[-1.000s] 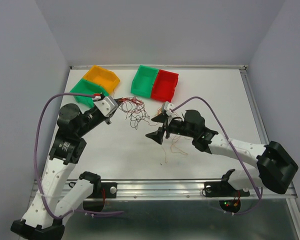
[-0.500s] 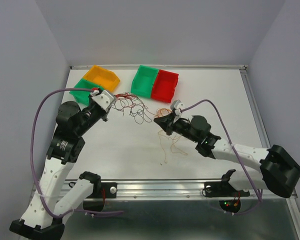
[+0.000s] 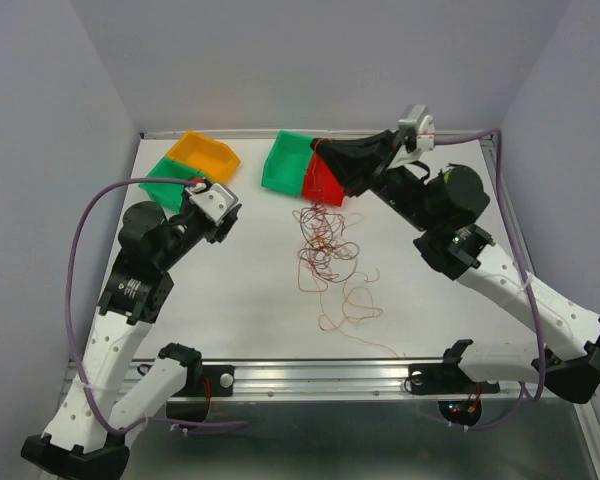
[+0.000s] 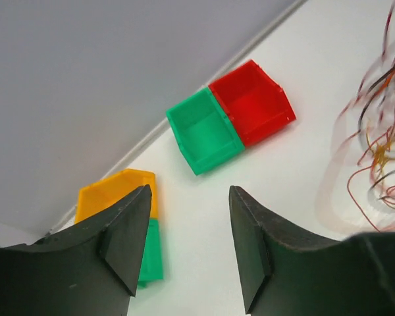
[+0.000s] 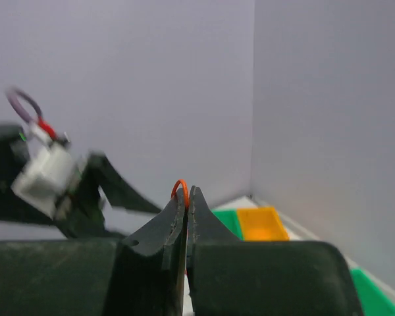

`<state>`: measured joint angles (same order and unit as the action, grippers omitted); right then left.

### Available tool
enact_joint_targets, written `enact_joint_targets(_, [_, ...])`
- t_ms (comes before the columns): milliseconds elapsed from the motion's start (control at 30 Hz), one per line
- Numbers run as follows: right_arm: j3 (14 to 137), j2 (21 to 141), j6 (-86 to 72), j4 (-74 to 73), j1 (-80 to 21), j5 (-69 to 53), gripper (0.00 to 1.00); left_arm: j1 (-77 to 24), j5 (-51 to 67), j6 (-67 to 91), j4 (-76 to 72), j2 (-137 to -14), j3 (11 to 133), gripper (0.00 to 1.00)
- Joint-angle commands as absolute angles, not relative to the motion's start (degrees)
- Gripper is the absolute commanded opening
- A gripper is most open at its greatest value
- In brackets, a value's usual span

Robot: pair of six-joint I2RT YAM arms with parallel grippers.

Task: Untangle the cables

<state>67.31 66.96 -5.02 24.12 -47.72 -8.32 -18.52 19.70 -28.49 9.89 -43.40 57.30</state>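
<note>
- The right tool (image 5: 186,192) is pressed fully together. A thin orange wire (image 5: 179,187) is pinched between its fingertips, and a small loop of it arches just above the tips.
- This tool is raised off the table (image 3: 230,310). From overhead, its tip sits over the seam between the green bin (image 3: 285,160) and the red bin (image 3: 325,187).
- The cables (image 3: 325,245) drop away below the right tool's tip in thin strands. They hang in the air on its near side as a loose tangle of red, orange and dark loops. The strands are too fine to follow one by one.
- One orange strand (image 3: 350,305) trails out of the tangle in wide curls, farther from the right tool and toward the table's near edge.
- The left tool (image 4: 189,191) stands partly open, its fingers apart with nothing between them, and it touches no cable.
- The tangle hangs to the right of the left tool and apart from it. In that tool's wrist view only blurred strands show at the right edge.
- Ahead of the left tool, the green and red bins sit side by side, touching.
- The orange bin (image 4: 115,194) and the second green bin (image 4: 151,257) lie closer to the left tool, on its left.
</note>
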Motion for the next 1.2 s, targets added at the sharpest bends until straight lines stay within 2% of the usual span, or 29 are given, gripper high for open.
enact_joint_targets(0, [85.0, 70.1, -5.8, 18.3, -48.0, -7.1, 0.01, -18.5, 23.8, -30.1, 7.7, -44.5, 52.7, 0.64])
enact_joint_targets(100, [89.5, 72.3, -5.7, 16.9, -48.0, -5.3, 0.01, -18.5, 29.8, -31.2, 6.9, -43.6, 50.3, 0.76])
enact_joint_targets(233, [89.7, 73.8, -6.5, 16.8, -48.0, -6.2, 0.01, -18.5, 38.4, -30.8, 2.4, -42.3, 47.6, 0.86])
enact_joint_targets(400, [89.6, 74.6, -8.6, 18.8, -48.1, -8.6, 0.01, -18.5, 47.9, -25.1, -9.1, -43.9, 44.6, 0.89])
enact_joint_targets(467, [90.3, 75.2, -9.7, 19.0, -48.1, -9.9, 0.00, -18.6, 53.3, -24.0, -12.2, -46.2, 45.0, 0.97])
enact_joint_targets(533, [90.7, 75.6, -10.4, 19.2, -48.0, -10.9, 0.01, -18.8, 57.7, -23.7, -14.3, -47.9, 45.8, 0.99])
enact_joint_targets(700, [92.7, 78.6, -12.9, 20.9, -48.0, -14.1, 0.00, -22.9, 55.4, -21.0, -21.4, -53.8, 46.2, 0.96])
enact_joint_targets(733, [93.3, 79.0, -13.2, 21.2, -48.1, -14.5, 0.01, -26.2, 51.2, -21.5, -21.6, -56.1, 47.4, 0.90])
enact_joint_targets(800, [94.8, 80.5, -14.1, 22.0, -48.1, -15.3, 0.00, -29.9, 45.1, -22.0, -21.6, -58.6, 49.5, 0.84])
enact_joint_targets(900, [97.7, 82.2, -15.2, 22.5, -48.0, -16.0, 0.00, -30.6, 36.2, -21.6, -22.5, -64.8, 51.8, 0.63])
enact_joint_targets(1033, [102.0, 83.1, -15.9, 22.1, -48.1, -15.2, 0.01, -30.7, 32.1, -24.6, -21.4, -75.3, 52.8, 0.60])
enact_joint_targets(1167, [104.2, 81.1, -15.0, 22.1, -48.1, -10.6, 0.01, -31.0, 25.9, -25.0, -21.1, -82.0, 53.0, 0.63])
